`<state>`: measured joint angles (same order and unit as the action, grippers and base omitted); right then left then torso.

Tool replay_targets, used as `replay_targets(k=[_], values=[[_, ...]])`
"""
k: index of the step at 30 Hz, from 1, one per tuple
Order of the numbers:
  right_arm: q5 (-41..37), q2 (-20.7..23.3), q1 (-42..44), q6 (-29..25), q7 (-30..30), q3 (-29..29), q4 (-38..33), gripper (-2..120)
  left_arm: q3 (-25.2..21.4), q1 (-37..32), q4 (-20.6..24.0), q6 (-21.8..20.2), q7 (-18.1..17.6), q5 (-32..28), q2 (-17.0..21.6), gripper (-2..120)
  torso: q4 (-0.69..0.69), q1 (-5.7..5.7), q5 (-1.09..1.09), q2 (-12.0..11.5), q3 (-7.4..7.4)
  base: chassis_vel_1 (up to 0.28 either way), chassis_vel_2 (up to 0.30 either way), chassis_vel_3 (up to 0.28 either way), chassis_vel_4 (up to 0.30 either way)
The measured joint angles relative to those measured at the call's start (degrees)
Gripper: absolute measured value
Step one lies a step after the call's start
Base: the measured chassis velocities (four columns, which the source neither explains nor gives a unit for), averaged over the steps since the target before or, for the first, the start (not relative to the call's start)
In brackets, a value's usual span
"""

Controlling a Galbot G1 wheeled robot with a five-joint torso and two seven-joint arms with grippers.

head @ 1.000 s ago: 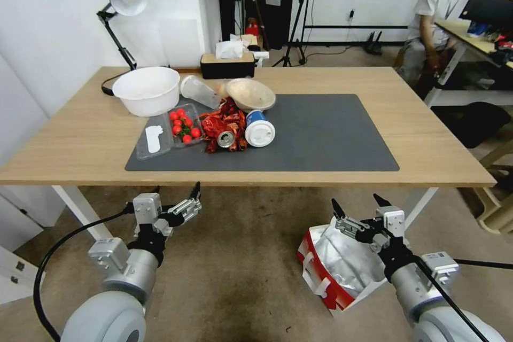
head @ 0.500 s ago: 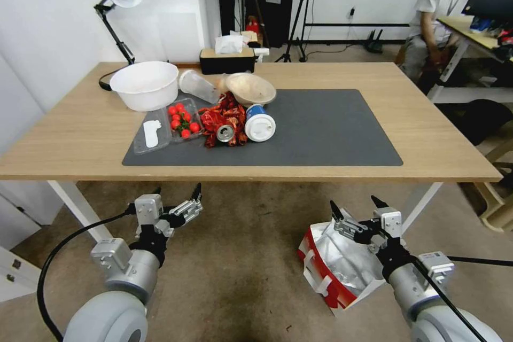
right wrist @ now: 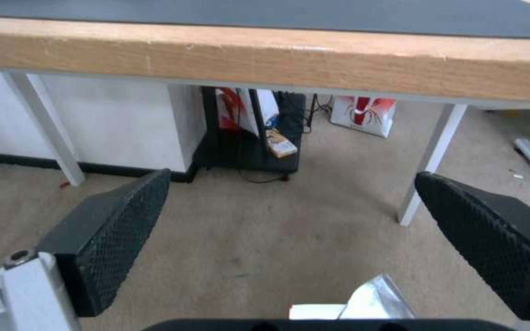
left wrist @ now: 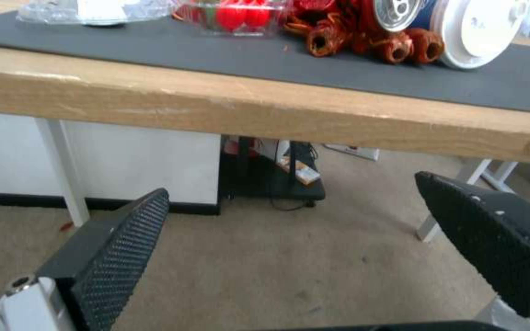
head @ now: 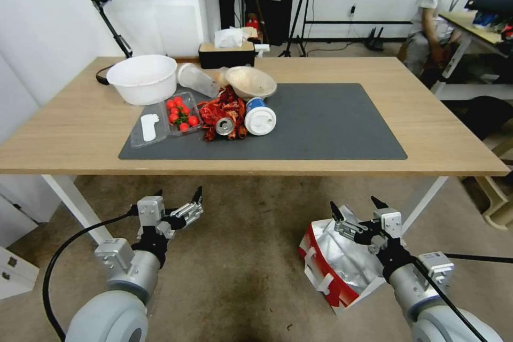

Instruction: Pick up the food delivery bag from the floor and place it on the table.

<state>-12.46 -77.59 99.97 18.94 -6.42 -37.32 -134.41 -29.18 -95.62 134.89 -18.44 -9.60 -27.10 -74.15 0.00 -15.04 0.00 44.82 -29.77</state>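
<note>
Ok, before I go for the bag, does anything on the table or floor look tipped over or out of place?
Yes. On the table, a white-lidded cup and a drinks can lie on their sides beside a pile of red crayfish. The food delivery bag leans tilted on the floor beneath the open right gripper.

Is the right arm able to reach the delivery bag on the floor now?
Probably yes. The right gripper hangs open just above the delivery bag, whose foil mouth faces up, and nothing lies between them on the floor.
</note>
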Motion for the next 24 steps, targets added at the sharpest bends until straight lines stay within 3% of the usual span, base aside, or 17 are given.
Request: replay_targets(k=[24], values=[[1.09,-0.21,0.23,-0.17,-1.36,-0.1,0.3,100,-0.05,-0.25,-0.39,1.2,0.45,0.71,-0.18,100,0.0,2.5,0.0,-6.06,3.55,0.0,0.0,0.0,0.0]])
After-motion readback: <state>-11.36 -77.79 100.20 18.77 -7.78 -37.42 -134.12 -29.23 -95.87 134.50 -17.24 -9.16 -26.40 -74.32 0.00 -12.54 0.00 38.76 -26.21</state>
